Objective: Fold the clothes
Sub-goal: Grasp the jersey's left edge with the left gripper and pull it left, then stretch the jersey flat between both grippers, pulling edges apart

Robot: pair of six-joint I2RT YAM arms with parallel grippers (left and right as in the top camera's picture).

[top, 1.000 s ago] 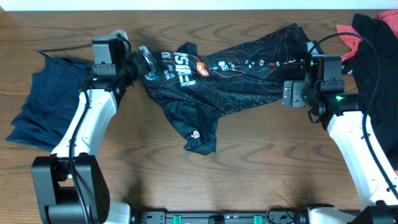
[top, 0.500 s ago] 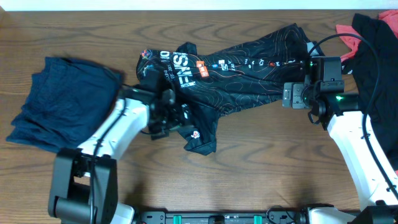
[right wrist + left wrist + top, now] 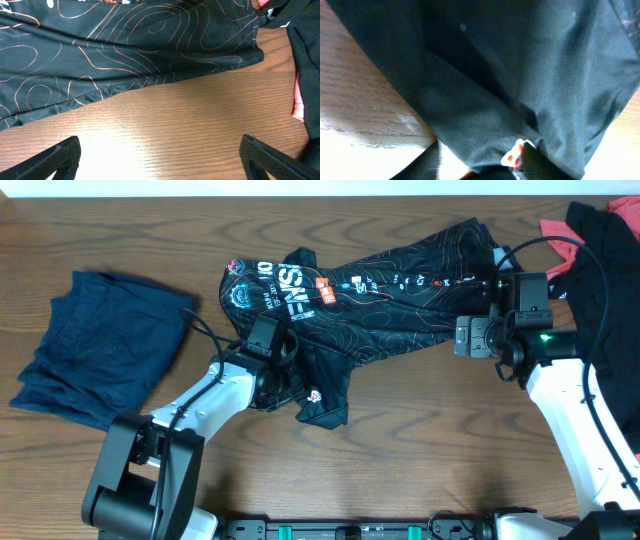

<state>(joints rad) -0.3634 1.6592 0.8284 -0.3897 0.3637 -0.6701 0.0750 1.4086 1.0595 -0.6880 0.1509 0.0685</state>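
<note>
The black jersey (image 3: 380, 300) with copper contour lines lies crumpled across the middle of the table, and a sleeve with a small red-and-white logo (image 3: 313, 395) hangs toward the front. My left gripper (image 3: 298, 385) is down on that sleeve. In the left wrist view dark fabric (image 3: 495, 100) fills the frame. The logo (image 3: 516, 152) sits between the fingers, which stand partly closed around the hem (image 3: 480, 167). My right gripper (image 3: 470, 335) hovers open over bare wood just below the jersey's right hem (image 3: 125, 50), holding nothing (image 3: 160, 160).
A navy-blue garment (image 3: 100, 345) lies folded at the left of the table. A black and coral-pink garment (image 3: 590, 250) is heaped at the back right, close to the right arm, and its edge shows in the right wrist view (image 3: 305, 75).
The left arm swung from the jersey's left collar area down to the front sleeve, and its jaws have narrowed around the fabric. The right arm has not moved.
</note>
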